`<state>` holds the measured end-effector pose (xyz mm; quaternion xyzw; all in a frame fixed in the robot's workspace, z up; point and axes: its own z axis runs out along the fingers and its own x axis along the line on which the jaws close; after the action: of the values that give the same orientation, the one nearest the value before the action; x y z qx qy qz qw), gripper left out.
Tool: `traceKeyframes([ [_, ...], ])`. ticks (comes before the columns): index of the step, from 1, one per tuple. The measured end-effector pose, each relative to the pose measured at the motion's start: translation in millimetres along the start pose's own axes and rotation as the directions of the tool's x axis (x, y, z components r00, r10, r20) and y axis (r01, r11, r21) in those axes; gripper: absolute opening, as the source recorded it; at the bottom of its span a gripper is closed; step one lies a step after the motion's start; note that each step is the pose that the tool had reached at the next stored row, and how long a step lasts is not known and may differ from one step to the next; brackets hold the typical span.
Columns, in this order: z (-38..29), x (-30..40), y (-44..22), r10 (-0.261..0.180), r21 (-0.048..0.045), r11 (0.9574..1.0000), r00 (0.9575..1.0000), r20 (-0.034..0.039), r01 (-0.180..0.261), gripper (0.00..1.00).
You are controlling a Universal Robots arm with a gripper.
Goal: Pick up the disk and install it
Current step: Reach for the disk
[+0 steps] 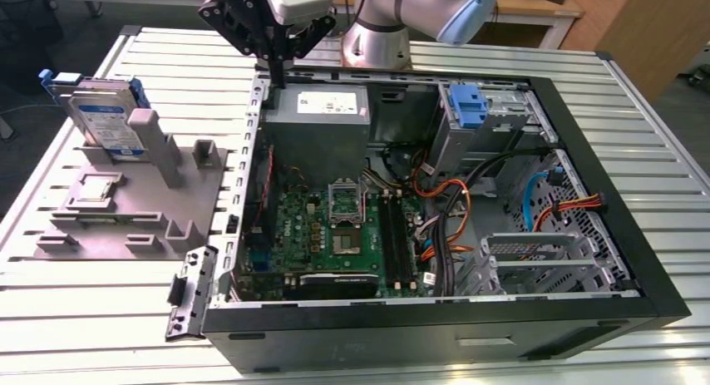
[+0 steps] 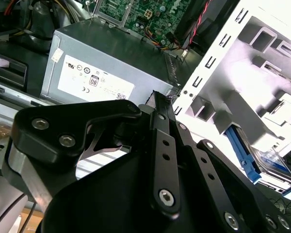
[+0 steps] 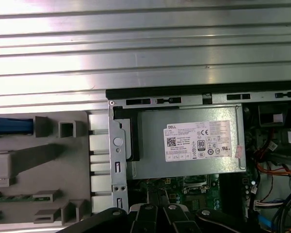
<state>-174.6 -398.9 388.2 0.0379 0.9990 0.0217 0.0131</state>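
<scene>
Dark floor [image 1: 22, 111] lies at the exterior view's left, beside a ribbed metal table [image 1: 100, 318] that runs across the whole scene. On the table's left part sits a grey fixture [image 1: 122, 210] with slots and posts. The disk [image 1: 106, 119] stands on edge in the fixture's far end, label outward, blue bracket around it, well apart from the claw.

Right of the fixture lies an open black case [image 1: 444, 327], touching the fixture's edge or just beside it. Inside it, from left to right: a grey power supply [image 1: 322, 111] in the far corner, a green board [image 1: 332, 227] nearer the camera, a blue carrier [image 1: 467, 106] upright at the back, orange and black wires [image 1: 455, 202], and a metal cage [image 1: 533, 260]. A wooden cabinet [image 1: 633, 27] stands past the table at far right.

The claw [image 1: 273, 69] hangs from the silver arm [image 1: 411, 19] over the case's far left corner, next to the power supply. In the second wrist view its black fingers [image 2: 160, 131] lie drawn together, tips over the supply's edge, with nothing between them. I cannot tell whether the tips touch the case.
</scene>
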Motion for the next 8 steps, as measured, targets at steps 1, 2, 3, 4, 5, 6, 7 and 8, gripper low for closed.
traceKeyframes([
  [1, 0.0, 0.3, 0.0, 0.000, 0.0000, 1.0000, 1.0000, 0.0000, 0.000, 0.10],
  [2, 0.0, 0.5, 0.0, 0.000, 0.0000, 1.0000, 1.0000, 0.0000, 0.000, 0.10],
  [3, 0.0, 0.8, -0.1, 0.000, 0.0000, 1.0000, 1.0000, 0.0000, 0.000, 0.10],
  [4, 0.0, 1.0, -0.1, 0.000, 0.0000, 1.0000, 1.0000, 0.0000, 0.000, 0.10],
  [5, 0.0, 1.3, -0.1, 0.000, 0.0000, 1.0000, 1.0000, 0.0000, 0.000, 0.10],
  [6, 0.1, 1.5, -0.1, 0.000, 0.0000, 1.0000, 1.0000, 0.0000, 0.000, 0.10],
  [7, 0.1, 1.7, -0.1, 0.000, -0.0001, 1.0000, 1.0000, 0.0000, 0.000, 0.10],
  [8, 0.1, 2.0, -0.2, 0.000, 0.0000, 1.0000, 1.0000, 0.0000, 0.000, 0.10],
])
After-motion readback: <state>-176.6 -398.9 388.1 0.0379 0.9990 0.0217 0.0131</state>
